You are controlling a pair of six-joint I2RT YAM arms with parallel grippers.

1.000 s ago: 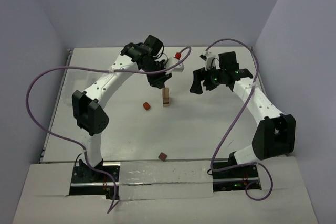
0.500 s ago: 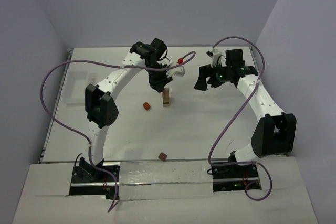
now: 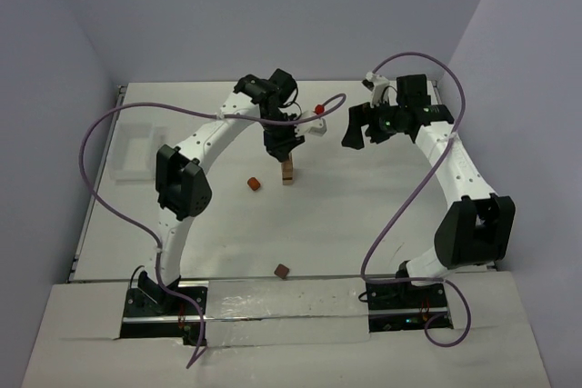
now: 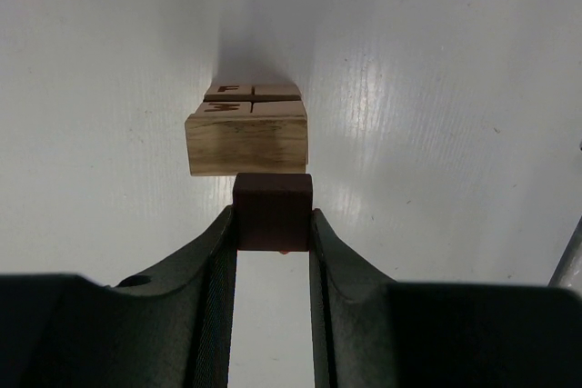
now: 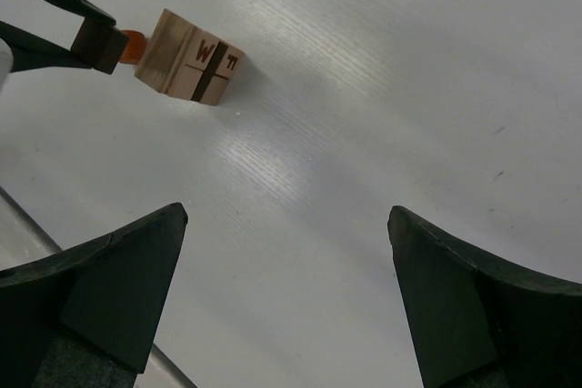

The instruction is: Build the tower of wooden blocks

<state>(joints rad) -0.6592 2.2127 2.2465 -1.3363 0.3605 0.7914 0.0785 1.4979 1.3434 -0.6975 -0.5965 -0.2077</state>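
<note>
On my feed, a white counter (image 3: 364, 215) sits boxed in by plain, pale lavender-grey surfaces: a far wall (image 3: 300, 15), a left wall (image 3: 45, 134) and a right wall (image 3: 532, 88). The light is soft and even, and the wrist views show a faint sheen on the counter. What looks like a shallow white tray (image 3: 135, 150) lies near the left edge. A white panel (image 3: 273, 347) covers the near side.

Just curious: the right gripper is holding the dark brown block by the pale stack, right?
No, the left gripper holds the dark brown block by the pale stack; the left wrist view shows it. The right gripper is open, empty.
</note>
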